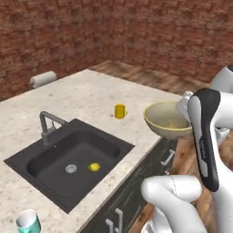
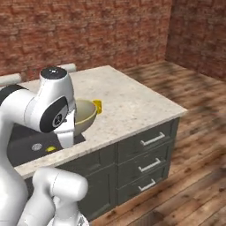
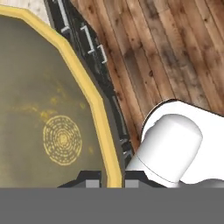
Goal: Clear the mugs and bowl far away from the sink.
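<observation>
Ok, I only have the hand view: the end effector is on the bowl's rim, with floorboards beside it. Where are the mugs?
Observer: The yellow mug stands upright on the counter beyond the sink, just left of the bowl in the left base view.
Operator: And the teal one?
Observer: The teal mug stands on the counter off the sink's near corner, on the side opposite the bowl.
Operator: Anything in the basin?
Observer: A small yellow lump lies beside the drain.
</observation>
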Controlling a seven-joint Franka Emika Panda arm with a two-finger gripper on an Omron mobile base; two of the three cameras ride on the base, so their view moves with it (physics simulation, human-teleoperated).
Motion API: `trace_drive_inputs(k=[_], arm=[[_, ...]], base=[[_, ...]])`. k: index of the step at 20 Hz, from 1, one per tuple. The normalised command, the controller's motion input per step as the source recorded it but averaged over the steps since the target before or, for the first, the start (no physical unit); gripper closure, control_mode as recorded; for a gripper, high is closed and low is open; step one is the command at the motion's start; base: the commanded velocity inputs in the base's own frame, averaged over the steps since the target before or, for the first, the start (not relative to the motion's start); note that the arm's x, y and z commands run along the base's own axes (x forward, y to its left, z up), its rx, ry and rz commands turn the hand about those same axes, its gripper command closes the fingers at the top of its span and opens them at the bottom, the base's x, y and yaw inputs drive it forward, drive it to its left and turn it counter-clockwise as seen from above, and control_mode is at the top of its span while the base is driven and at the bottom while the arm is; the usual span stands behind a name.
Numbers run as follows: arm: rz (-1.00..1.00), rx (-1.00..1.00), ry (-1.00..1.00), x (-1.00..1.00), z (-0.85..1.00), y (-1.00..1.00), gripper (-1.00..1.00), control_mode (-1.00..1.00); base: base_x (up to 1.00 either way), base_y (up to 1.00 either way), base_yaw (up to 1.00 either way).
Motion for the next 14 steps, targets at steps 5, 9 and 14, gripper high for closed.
trace_drive_inputs(k=[5, 9, 14], arm=[[0.0, 0.0, 0.0, 0.0, 0.0, 0.0, 1.0, 1.0], [0.0, 0.0, 0.0, 0.0, 0.0, 0.0, 1.0, 1.0], [0.0, 0.0, 0.0, 0.0, 0.0, 0.0, 1.0, 1.0]], base=[[0.0, 0.0, -1.0], [0.0, 0.0, -1.0], [0.0, 0.0, -1.0]])
